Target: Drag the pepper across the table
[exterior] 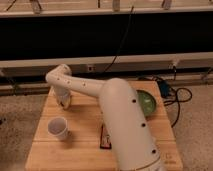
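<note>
Looking down on the surface (85, 117), I see my arm (120, 120) sweep from the lower right up to the far left corner, where it bends down at the wrist. My gripper (63, 102) hangs at that far left corner, low over the wood near the back edge, and it is shut, but I cannot tell whether it has anything in it. I cannot make out the pepper from here; the gripper end and the arm hide the spots where it might lie, so I cannot say where it is.

1 white cup (58, 128) stands upright in front of the gripper, toward the near left, apart from it. 1 flat dark bar (104, 139) lies near the middle of the surface, just beside the arm and partly hidden by it. 1 green bowl (147, 101) sits toward the far right, its left part behind the arm. Beyond the right edge, black cables (176, 100) lie on the speckled floor
</note>
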{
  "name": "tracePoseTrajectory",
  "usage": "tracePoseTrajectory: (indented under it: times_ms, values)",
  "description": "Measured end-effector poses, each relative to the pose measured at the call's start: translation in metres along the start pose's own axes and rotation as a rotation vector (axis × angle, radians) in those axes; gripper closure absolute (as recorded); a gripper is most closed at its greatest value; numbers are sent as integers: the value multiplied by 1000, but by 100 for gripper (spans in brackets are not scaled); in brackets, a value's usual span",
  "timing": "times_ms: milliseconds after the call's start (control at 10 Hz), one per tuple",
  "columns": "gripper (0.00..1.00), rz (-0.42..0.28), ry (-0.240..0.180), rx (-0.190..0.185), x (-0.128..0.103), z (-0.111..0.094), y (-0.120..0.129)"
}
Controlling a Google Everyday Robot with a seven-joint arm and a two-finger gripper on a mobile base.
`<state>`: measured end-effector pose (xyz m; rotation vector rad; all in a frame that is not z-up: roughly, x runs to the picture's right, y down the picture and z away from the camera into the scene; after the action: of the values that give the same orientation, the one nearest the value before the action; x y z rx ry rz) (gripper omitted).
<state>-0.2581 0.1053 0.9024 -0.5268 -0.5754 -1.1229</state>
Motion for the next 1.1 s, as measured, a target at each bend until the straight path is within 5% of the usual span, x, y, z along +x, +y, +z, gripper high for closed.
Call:
tracePoseTrajectory:
  times_ms: [1100]
  values:
    - [100, 29, -8, 20, 0, -6, 1]
